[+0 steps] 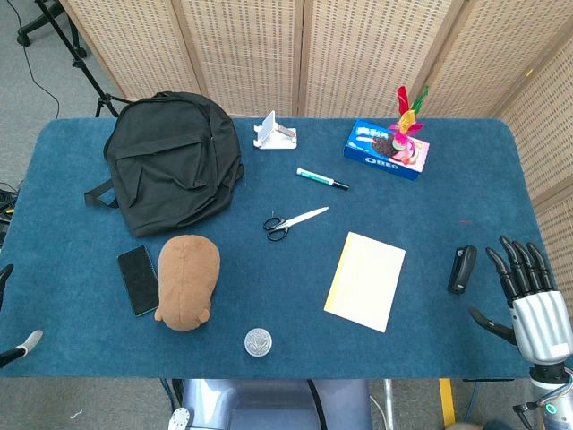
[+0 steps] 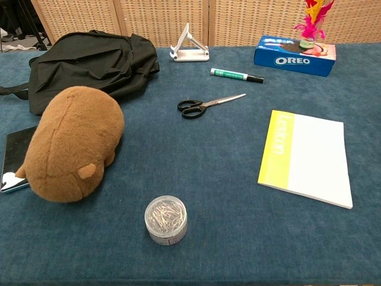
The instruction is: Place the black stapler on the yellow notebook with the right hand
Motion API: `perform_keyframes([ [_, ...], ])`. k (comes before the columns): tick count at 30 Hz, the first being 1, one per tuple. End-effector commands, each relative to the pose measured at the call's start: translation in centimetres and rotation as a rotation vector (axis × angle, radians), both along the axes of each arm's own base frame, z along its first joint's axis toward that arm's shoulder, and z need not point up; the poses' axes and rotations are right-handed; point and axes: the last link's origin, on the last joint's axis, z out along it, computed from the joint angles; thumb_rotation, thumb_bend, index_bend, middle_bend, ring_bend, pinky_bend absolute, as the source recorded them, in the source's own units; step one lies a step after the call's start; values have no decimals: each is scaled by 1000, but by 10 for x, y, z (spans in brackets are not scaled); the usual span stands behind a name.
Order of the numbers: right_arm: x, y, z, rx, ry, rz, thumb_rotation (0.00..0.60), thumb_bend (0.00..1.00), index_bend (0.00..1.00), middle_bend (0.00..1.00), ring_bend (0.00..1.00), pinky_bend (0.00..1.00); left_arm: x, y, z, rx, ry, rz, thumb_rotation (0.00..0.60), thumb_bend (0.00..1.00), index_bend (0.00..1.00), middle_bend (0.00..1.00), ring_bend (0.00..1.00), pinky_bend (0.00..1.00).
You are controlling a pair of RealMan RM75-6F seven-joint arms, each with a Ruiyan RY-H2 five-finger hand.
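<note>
The black stapler [image 1: 462, 269] lies on the blue table [image 1: 72, 197] at the right, a little right of the yellow notebook [image 1: 365, 279]. The chest view shows the notebook [image 2: 306, 158] flat with a yellow strip along its left edge, but not the stapler. My right hand [image 1: 530, 296] hovers just right of the stapler, fingers spread and pointing away from me, holding nothing and not touching it. Only a sliver of my left hand [image 1: 18, 348] shows at the bottom left edge of the head view.
Scissors [image 1: 294, 221] and a green marker [image 1: 322, 179] lie beyond the notebook. An Oreo box [image 1: 387, 149] with a feathered toy stands at the back right. A black backpack [image 1: 170, 161], brown plush toy [image 1: 186, 281], phone [image 1: 139, 279] and tub of paper clips [image 1: 258, 342] occupy the left and front.
</note>
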Motion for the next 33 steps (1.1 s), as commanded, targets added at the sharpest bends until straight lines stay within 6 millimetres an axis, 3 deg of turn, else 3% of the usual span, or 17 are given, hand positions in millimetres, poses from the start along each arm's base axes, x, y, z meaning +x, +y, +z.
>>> perform_keyframes([
  [1,0,1,0,5,3,-7,600,0,0,0,0,0,0,-1,1,-2,-6,-2,600,0,0,0,0,0],
  [9,0,-8,-10,22,-31,44,600,0,0,0,0,0,-2,0,0,-26,-13,-7,600,0,0,0,0,0],
  [11,-5,-18,-14,67,-4,71,600,0,0,0,0,0,-2,2,1,-30,-21,-20,600,0,0,0,0,0],
  [19,-41,-78,0,245,380,207,600,0,39,0,0,0,2,13,-11,-79,-38,-130,600,0,0,0,0,0],
  [24,-60,-100,4,347,617,251,600,0,73,0,0,0,4,12,-25,-140,-62,-142,600,0,0,0,0,0],
  [33,-80,-126,-6,464,852,242,600,2,202,58,0,0,4,22,-35,-160,-45,-114,600,0,0,0,0,0],
])
